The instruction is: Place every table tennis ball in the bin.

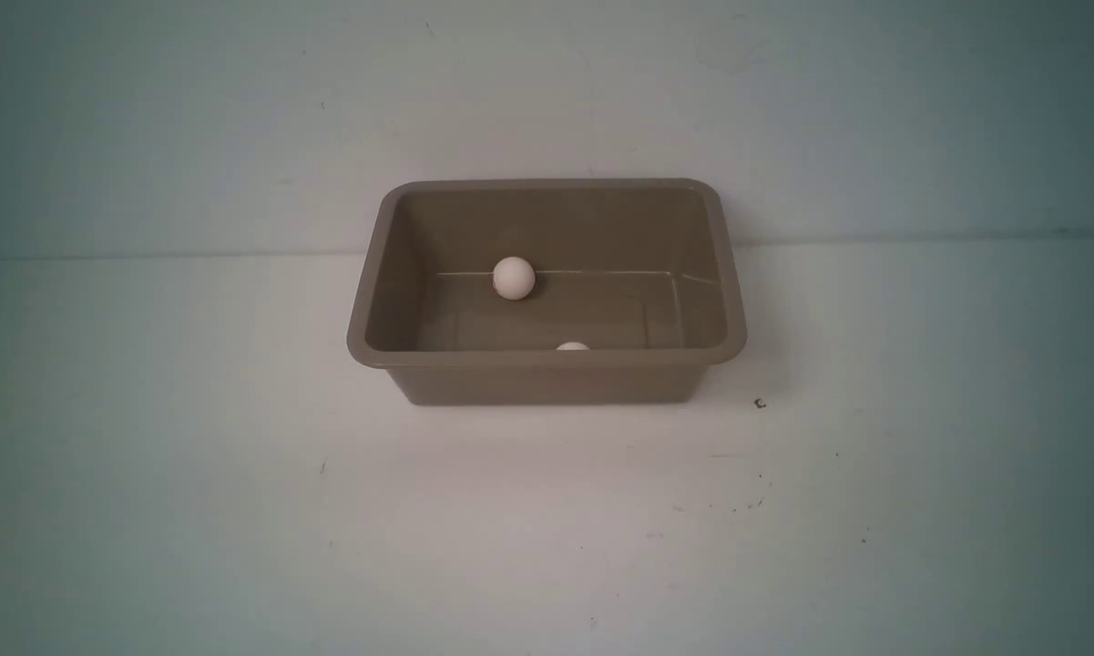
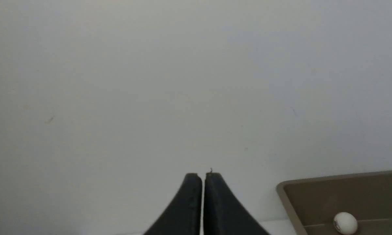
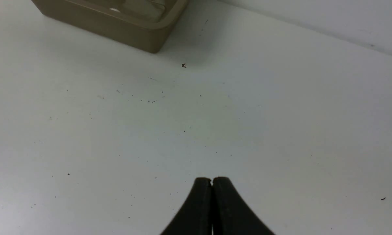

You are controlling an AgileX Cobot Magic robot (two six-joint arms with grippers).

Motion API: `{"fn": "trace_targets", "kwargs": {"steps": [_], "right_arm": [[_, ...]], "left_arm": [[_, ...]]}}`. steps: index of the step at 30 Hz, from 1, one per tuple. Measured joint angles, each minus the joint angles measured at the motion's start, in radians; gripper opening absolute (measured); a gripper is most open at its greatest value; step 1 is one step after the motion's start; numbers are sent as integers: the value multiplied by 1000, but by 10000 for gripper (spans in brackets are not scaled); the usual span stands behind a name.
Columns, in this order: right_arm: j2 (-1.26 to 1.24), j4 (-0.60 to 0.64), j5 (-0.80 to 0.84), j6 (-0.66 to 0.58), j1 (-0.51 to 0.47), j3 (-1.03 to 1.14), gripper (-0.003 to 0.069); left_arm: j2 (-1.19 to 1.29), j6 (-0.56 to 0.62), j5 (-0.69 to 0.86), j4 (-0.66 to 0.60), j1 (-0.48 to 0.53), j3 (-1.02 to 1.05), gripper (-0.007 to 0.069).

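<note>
The tan-brown bin stands in the middle of the white table. One white table tennis ball lies on its floor against the far wall. A second ball peeks over the near rim inside the bin. Neither arm shows in the front view. In the left wrist view my left gripper is shut and empty, pointing at the pale wall, with a corner of the bin and a ball beside it. My right gripper is shut and empty above bare table, well away from the bin.
A small dark speck lies on the table just right of the bin, the same speck showing in the right wrist view. A pale wall rises behind the table's back edge.
</note>
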Motion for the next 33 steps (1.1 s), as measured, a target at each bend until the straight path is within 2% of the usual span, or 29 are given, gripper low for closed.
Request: {"fn": "trace_targets", "kwargs": {"steps": [4,9,12,14,18,21,23,24,26,27,28,31,32,33], "right_arm": [[0,-4,0,0,0,0,-18],[0,-7,0,0,0,0,-18],[0,-7,0,0,0,0,-18],[0,-7,0,0,0,0,-18],[0,-7,0,0,0,0,-18],[0,-7,0,0,0,0,-18],[0,-7,0,0,0,0,-18],[0,-7,0,0,0,0,-18],[0,-7,0,0,0,0,-18],[0,-7,0,0,0,0,-18],[0,-7,0,0,0,0,-18],[0,-7,0,0,0,0,-18],[0,-8,0,0,0,0,-18],[0,-8,0,0,0,0,-18]], "left_arm": [[-3,41,-2,1,4,-2,-4],[-4,94,13,82,4,-28,-4],[-4,45,28,115,4,-34,-4],[-4,-84,44,169,4,-34,-4],[-4,-388,74,392,4,-27,-4],[-4,-721,114,691,4,-3,-4],[-4,-897,145,860,4,12,-4],[-4,-1039,176,962,4,23,-4],[-4,-1244,223,1191,4,38,-4],[-4,-1428,285,1335,4,53,-4],[-4,-1510,327,1434,4,64,-4],[-4,-1714,415,1590,4,82,-4],[-4,-1841,508,1701,4,97,-4],[-4,-1867,531,1731,4,102,-4]]}}
